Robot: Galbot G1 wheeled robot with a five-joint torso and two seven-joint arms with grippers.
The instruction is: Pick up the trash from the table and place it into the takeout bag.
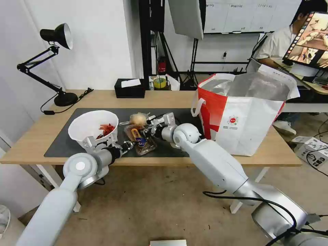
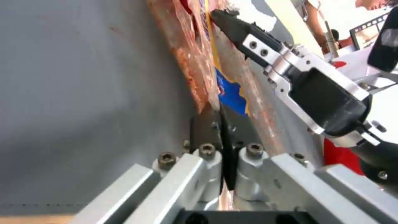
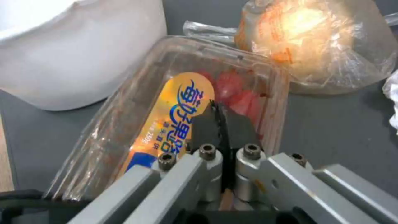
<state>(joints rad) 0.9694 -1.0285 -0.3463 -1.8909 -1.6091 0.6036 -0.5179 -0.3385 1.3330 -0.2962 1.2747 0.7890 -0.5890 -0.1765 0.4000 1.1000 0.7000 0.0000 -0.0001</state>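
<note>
The right arm covers the takeout bag's (image 1: 246,112) near lower corner and part of the desk's mat (image 1: 68,143). The white bowl (image 3: 74,53) runs off the right wrist view's edge. The tray's (image 2: 195,62) label is too blurred to read in the left wrist view.

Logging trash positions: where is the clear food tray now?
In the head view the clear food tray lies on the dark mat, between the white bowl on its left and the right gripper, in front of the bagged bun.
</note>
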